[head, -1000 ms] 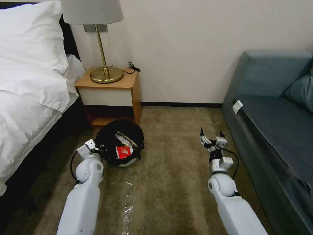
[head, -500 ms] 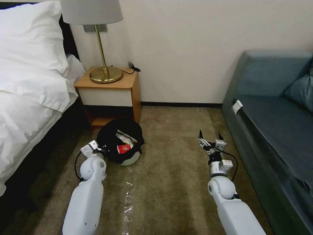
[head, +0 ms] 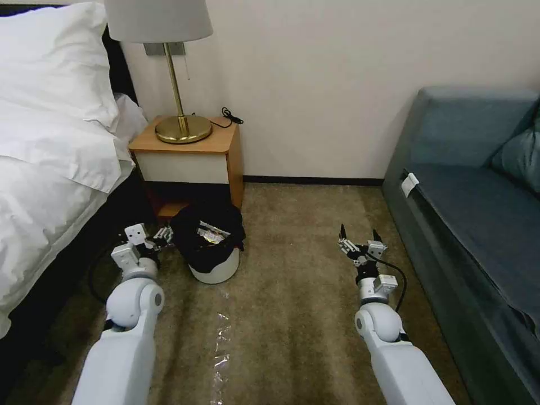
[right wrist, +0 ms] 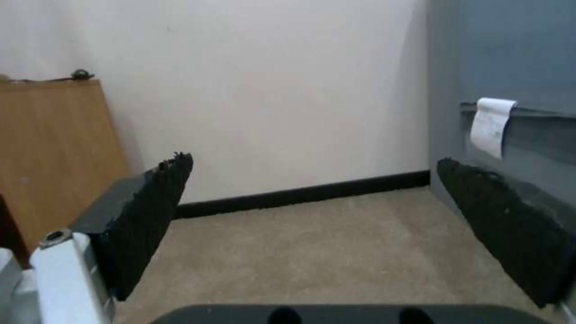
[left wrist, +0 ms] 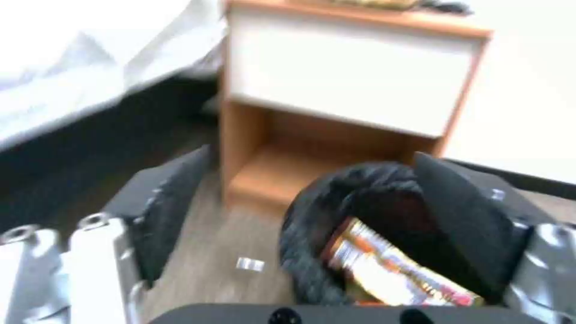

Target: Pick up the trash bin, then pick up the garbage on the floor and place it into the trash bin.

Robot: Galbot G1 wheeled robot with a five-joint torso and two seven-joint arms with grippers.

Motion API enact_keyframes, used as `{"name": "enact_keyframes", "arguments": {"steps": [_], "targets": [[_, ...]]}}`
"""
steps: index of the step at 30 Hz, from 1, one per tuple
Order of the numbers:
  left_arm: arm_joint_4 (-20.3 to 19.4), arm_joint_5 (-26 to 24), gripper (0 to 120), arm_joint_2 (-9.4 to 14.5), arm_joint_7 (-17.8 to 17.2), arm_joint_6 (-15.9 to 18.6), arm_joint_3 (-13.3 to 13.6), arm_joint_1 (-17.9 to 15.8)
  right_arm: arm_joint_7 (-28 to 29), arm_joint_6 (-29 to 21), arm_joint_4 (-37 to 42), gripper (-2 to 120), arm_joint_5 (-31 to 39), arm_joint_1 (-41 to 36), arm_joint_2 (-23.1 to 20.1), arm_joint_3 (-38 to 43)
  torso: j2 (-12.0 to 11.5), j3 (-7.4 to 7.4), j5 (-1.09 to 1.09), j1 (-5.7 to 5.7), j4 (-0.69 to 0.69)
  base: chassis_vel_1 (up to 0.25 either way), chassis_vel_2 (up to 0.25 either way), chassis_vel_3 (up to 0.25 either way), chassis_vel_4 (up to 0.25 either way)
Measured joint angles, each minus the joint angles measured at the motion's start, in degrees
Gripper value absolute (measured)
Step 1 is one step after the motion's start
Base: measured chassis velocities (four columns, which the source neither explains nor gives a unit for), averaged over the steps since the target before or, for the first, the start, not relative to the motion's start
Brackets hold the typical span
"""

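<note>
The trash bin [head: 214, 270], white with a black bag liner, stands upright on the carpet in front of the nightstand. Garbage [head: 209, 232] lies inside it; a colourful wrapper [left wrist: 390, 265] shows in the left wrist view. My left gripper [head: 162, 234] hovers at the bin's left rim with its jaws spread wide, and the liner's edge [left wrist: 312, 225] sits between them, apart from the far finger. My right gripper [head: 358, 237] is open over bare carpet, well to the right of the bin, with nothing between its fingers [right wrist: 150, 211].
A wooden nightstand [head: 188, 160] with a brass lamp [head: 183, 126] stands just behind the bin. The bed [head: 50, 169] runs along the left and a grey-blue sofa [head: 478, 214] along the right. A shiny clear strip [head: 219, 343] lies on the carpet between my arms.
The bin was tilted toward me in the left gripper; it now stands upright on the carpet. My left arm has risen and its gripper has opened. The right arm drew back slightly.
</note>
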Motion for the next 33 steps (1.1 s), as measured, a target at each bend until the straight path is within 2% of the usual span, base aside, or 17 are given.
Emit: {"name": "enact_keyframes", "arguments": {"steps": [1,2,4,5,6,8,9,10,13,15,23,33], "targets": [[0.34,1.79,98,0.57,2.45,-1.99,-0.21,0.48,-0.32,-0.02,-0.24,100,-0.9,0.1,-0.03,0.56,0.0,0.0,0.0,0.0,0.0,0.0,0.0,0.0,0.0],[0.34,1.79,98,0.57,2.45,-1.99,-0.21,0.48,-0.32,-0.02,-0.24,100,-0.9,0.1,-0.03,0.56,0.0,0.0,0.0,0.0,0.0,0.0,0.0,0.0,0.0],[0.84,4.42,100,1.93,8.01,-5.48,-1.4,1.79,-1.56,-0.47,-0.47,100,-2.38,-0.12,-0.52,1.74,0.0,0.0,-0.01,0.0,0.0,0.0,0.0,0.0,0.0],[0.84,4.42,100,1.93,8.01,-5.48,-1.4,1.79,-1.56,-0.47,-0.47,100,-2.38,-0.12,-0.52,1.74,0.0,0.0,-0.01,0.0,0.0,0.0,0.0,0.0,0.0],[0.83,5.02,100,2.45,10.57,-6.54,-2.17,2.39,-1.76,-0.72,-0.49,100,-2.53,-0.36,-0.88,2.02,0.0,0.0,0.0,0.0,0.0,0.0,0.0,0.0,0.0],[0.83,5.37,100,2.63,11.94,-7.08,-2.56,2.63,-1.82,-0.74,-0.53,100,-2.66,-0.43,-1.01,2.12,0.0,0.0,0.0,0.0,0.0,0.0,0.0,0.0,0.0],[0.93,6.45,100,3.0,15.68,-9.06,-3.59,3.14,-2.15,-0.78,-0.64,100,-3.04,-0.7,-1.42,2.51,0.0,0.0,0.0,0.0,0.0,0.0,0.0,0.0,0.0],[1.3,6.97,99,3.07,16.72,-10.0,-3.89,3.3,-2.27,-0.82,-0.64,100,-3.07,-0.92,-1.62,2.69,0.0,0.0,0.01,0.0,0.0,0.0,0.0,0.0,0.0],[2.08,6.98,100,2.94,16.88,-11.14,-3.88,3.25,-2.43,-0.86,-0.58,100,-2.96,-1.15,-1.77,2.74,0.0,0.0,0.0,0.0,0.0,0.0,0.0,0.0,0.0],[4.53,6.69,100,2.03,15.58,-14.68,-3.52,2.52,-3.83,0.0,-0.3,100,-2.61,-1.93,-2.06,2.77,0.0,0.0,0.0,0.0,0.0,0.0,0.0,0.0,0.0],[6.93,4.14,100,0.72,13.65,-18.56,-2.51,2.04,-5.12,2.68,-0.48,100,-3.87,-3.23,-2.09,2.89,0.0,0.0,0.0,0.0,-0.01,0.0,0.0,0.0,0.0],[8.03,4.35,100,0.18,13.39,-18.76,-1.79,1.72,-4.29,3.7,-0.71,100,-5.53,-2.95,-1.87,3.0,0.0,0.01,0.0,0.0,0.0,0.0,0.0,0.0,0.0]]}}
